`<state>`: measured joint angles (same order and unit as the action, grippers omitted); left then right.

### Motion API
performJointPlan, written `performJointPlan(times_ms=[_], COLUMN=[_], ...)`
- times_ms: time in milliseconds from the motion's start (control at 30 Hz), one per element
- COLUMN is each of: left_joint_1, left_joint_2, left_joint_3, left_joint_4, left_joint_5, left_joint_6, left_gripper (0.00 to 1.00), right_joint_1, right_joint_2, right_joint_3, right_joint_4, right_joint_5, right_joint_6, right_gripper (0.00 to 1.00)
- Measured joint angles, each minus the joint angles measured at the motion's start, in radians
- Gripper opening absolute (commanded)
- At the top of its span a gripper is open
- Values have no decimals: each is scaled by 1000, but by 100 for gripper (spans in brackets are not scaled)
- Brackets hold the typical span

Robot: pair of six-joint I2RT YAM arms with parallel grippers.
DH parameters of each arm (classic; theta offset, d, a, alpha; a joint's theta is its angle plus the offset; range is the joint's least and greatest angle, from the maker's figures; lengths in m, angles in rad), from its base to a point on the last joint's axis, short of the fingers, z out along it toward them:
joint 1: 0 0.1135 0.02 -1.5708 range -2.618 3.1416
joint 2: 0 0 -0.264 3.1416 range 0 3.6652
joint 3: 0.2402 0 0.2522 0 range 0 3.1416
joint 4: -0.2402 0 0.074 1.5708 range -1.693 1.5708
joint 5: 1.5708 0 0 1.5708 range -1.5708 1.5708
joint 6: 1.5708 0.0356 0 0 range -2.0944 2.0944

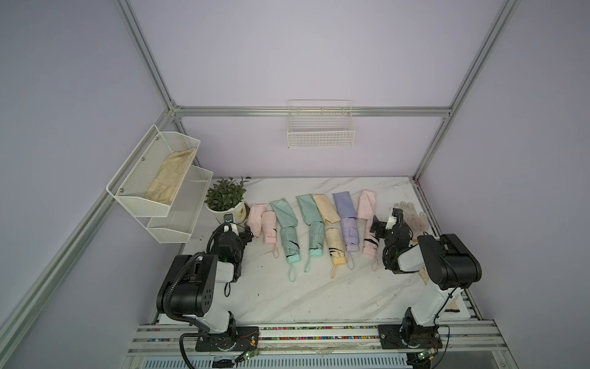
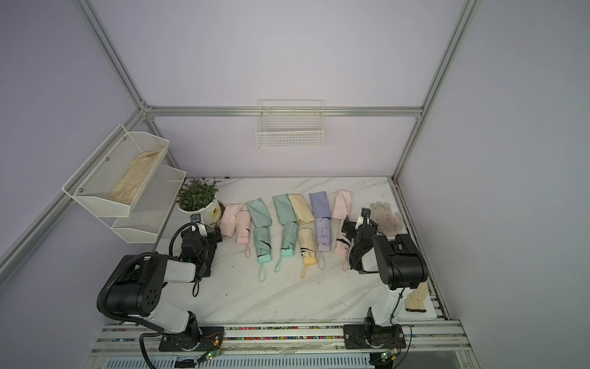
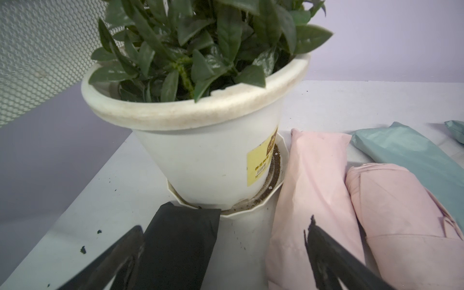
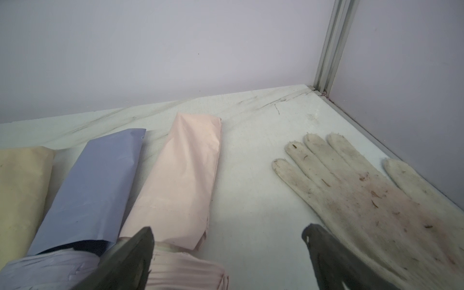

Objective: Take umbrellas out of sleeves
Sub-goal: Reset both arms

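Across the back half of the white marble-patterned tabletop [image 1: 319, 287], the short pleated pastel umbrellas [image 1: 349, 234] lie in a row. Their handles point toward the robot, and each smooth, flat, matching fabric sleeve [image 1: 344, 204] stretches away toward the back wall. The two mint, the yellow, the lavender and one pink canopy sit mostly bared, with their far ends at or just inside the sleeve mouths. The leftmost pink umbrella [image 3: 401, 226] lies fully free, touching its own pink sleeve [image 3: 313, 200] alongside. This layout likely keeps handles and wrist loops reachable from the near side.

The left gripper [image 3: 226, 223] hovers low with its jaws spread wide. A flat black sleeve [image 3: 180, 246] lies unpinched between them, its far end at the saucer of a white plastic pot of leafy green plant [image 3: 200, 163]. Whether an umbrella is inside, I cannot tell.

The right gripper [image 4: 229, 227] is likewise spread and empty, low over the right-end pink umbrella [image 4: 188, 272], apparently to pull it clear of its sleeve. A soiled white knit glove [image 4: 364, 200] lies flat beside it, near the table's edge.
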<state>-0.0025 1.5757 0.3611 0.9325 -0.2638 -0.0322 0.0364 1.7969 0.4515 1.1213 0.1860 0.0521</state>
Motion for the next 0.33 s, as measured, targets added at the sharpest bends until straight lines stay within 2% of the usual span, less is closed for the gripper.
performJointPlan(times_ms=[333], left_joint_1=[0], left_joint_2=[0], left_joint_3=[0], left_joint_4=[0], left_joint_5=[0], left_joint_6=[0], left_gripper=[100], right_joint_1=[4], right_joint_2=[0], right_joint_3=[5], right_joint_4=[-3], right_joint_5=[7], right_joint_6=[0], right_gripper=[97])
